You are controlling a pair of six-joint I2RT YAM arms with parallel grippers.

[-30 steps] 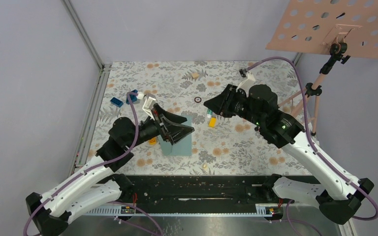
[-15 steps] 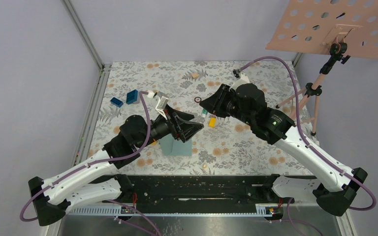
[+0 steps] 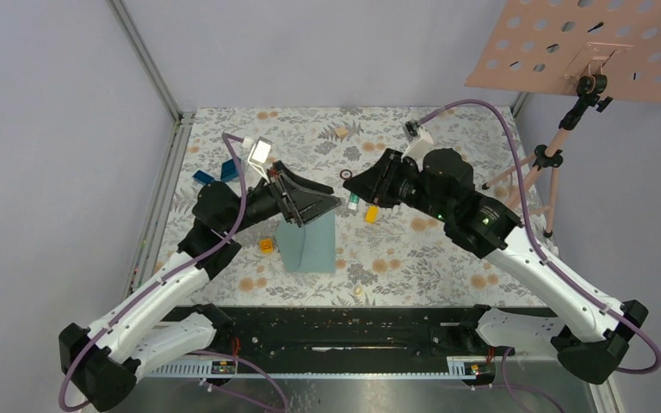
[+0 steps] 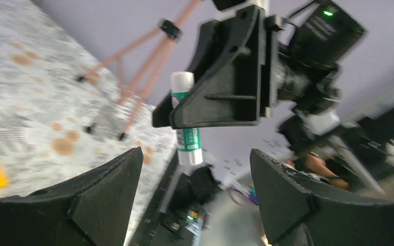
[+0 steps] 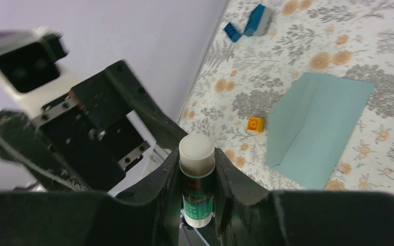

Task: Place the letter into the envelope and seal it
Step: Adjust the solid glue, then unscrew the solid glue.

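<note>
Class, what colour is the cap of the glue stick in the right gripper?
White cap on the green-labelled glue stick; right wrist view shows it best.

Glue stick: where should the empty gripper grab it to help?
Grab the white cap poking out above the right gripper, which holds the glue stick by its middle. It sits crosswise, so the open left gripper could probably come straight in and squeeze the cap's round sides.
</note>
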